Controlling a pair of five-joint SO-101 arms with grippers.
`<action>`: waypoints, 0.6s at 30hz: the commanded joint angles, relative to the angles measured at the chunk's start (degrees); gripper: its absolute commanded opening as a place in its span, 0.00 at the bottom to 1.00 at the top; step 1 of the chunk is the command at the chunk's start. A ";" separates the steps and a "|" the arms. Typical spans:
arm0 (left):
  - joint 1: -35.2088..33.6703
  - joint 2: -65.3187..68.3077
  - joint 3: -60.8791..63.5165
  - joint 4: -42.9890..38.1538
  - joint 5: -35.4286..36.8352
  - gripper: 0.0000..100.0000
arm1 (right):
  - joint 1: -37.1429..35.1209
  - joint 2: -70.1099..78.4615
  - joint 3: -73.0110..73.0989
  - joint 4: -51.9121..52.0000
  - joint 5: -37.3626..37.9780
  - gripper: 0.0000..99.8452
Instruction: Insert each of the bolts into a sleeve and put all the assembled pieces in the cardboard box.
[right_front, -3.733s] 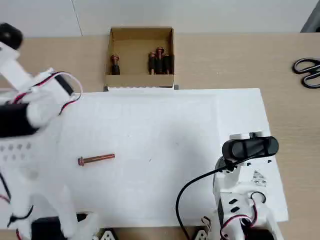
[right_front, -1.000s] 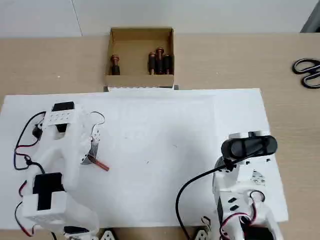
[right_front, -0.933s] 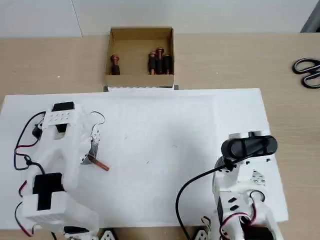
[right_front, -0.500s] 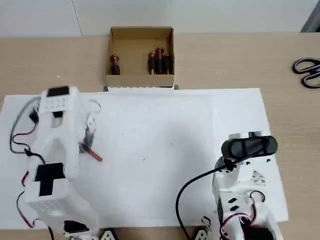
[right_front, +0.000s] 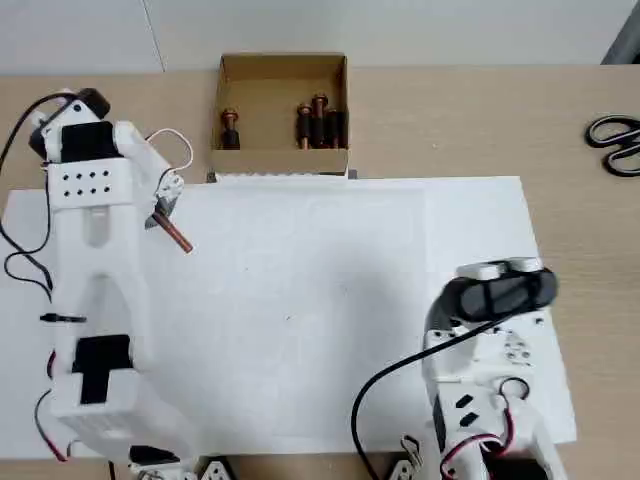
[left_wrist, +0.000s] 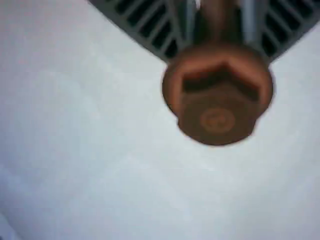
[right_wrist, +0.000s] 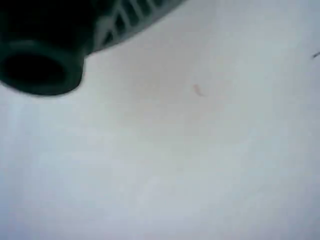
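My left gripper (right_front: 164, 210) is shut on a copper bolt (right_front: 177, 236) and holds it above the left back part of the white sheet (right_front: 340, 300), shaft slanting down to the right. In the left wrist view the bolt's hex head (left_wrist: 218, 102) faces the camera between the grey ribbed fingers (left_wrist: 135, 17). The right arm (right_front: 497, 290) stands over the sheet's front right. In its wrist view a black sleeve (right_wrist: 37, 70) sits against a ribbed finger (right_wrist: 132, 17), open end toward the camera. The cardboard box (right_front: 283, 160) at the back holds several assembled pieces (right_front: 320, 122).
Black scissors (right_front: 615, 143) lie on the wooden table at the far right. One more assembled piece (right_front: 230, 128) stands at the box's left side. The white sheet stretches between the two arms.
The left arm picked the bolt up off the sheet and carried it back and to the left, raised above the sheet. The right arm has barely shifted.
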 joint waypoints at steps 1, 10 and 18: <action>1.85 -8.00 0.75 0.97 -0.88 0.01 | -8.22 -0.22 -2.81 -0.84 -0.62 0.00; 9.93 -24.00 1.45 -0.88 -5.89 0.01 | -19.56 -0.22 -2.37 -0.66 -4.04 0.00; 10.37 -30.42 4.62 -5.63 -5.80 0.01 | -21.05 -0.22 2.37 -1.19 -4.22 0.00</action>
